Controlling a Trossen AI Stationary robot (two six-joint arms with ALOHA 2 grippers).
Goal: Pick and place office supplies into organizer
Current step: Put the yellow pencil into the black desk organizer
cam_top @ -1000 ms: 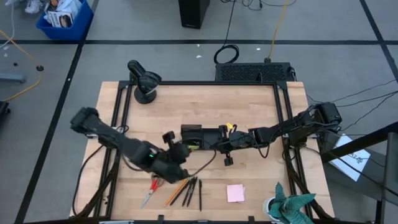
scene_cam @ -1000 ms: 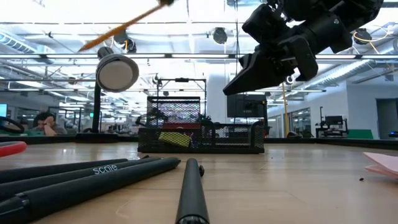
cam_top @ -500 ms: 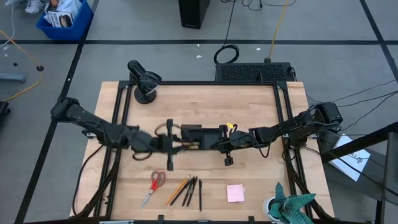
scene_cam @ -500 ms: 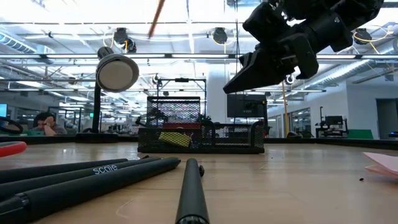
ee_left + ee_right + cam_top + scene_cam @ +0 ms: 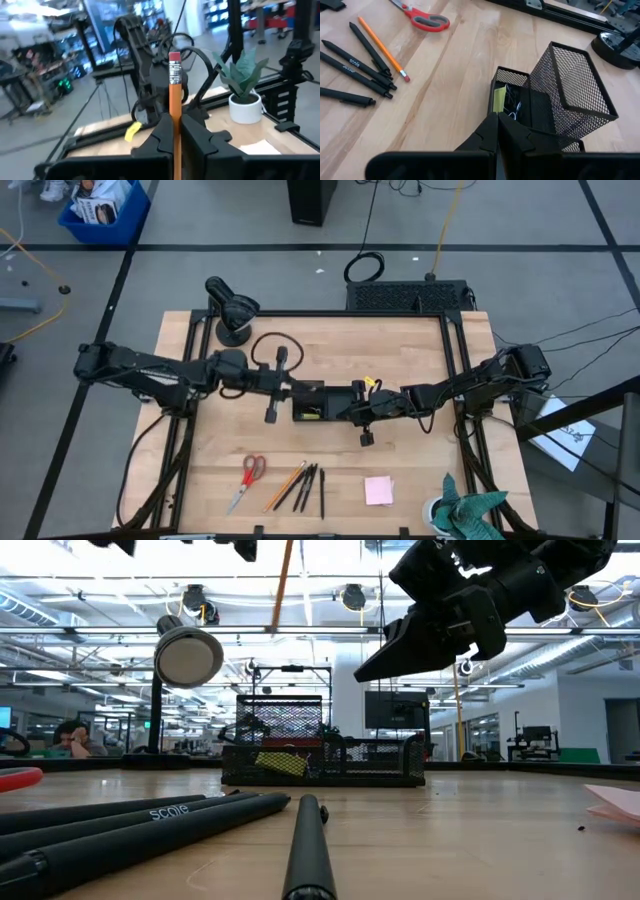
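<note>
While four pens (image 5: 310, 488), a second pencil (image 5: 285, 486), scissors (image 5: 245, 480) and a pink pad (image 5: 378, 490) lie along the counter's (image 5: 400, 350) lower edge, our left pincer (image 5: 174, 131) clenches a pencil (image 5: 174, 95) at mid-frame beside the organizer (image 5: 310, 400); our right pincer (image 5: 496, 131) hangs clenched, empty, right of it.

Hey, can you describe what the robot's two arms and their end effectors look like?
Both arms are dark, jointed and slim, with black cables looping alongside them. The left end effector and the right end effector each end in two black, angular, wedge-shaped fingers. No markings are visible on either.
</note>
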